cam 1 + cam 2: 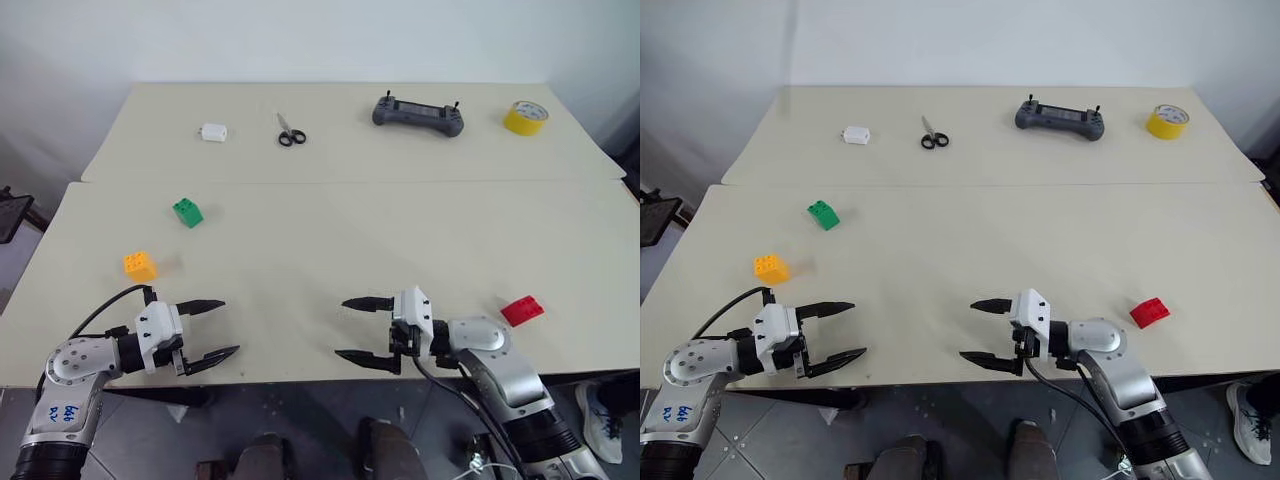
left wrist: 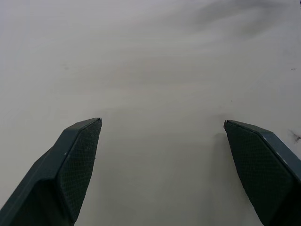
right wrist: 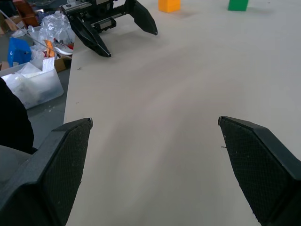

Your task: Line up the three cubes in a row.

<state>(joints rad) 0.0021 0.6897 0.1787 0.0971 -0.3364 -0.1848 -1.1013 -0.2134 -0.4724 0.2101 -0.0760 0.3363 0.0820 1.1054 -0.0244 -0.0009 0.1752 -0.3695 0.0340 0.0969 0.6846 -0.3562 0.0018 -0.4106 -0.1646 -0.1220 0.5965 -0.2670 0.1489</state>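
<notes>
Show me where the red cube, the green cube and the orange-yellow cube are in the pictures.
red cube [image 1: 522, 310]: left eye view, middle of its top face.
green cube [image 1: 187, 212]: left eye view, centre of its studded top.
orange-yellow cube [image 1: 140, 265]: left eye view, centre of the cube.

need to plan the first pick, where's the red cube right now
In the left eye view the red cube lies on the near table's right side, just beyond the right arm and apart from the open right gripper.
</notes>
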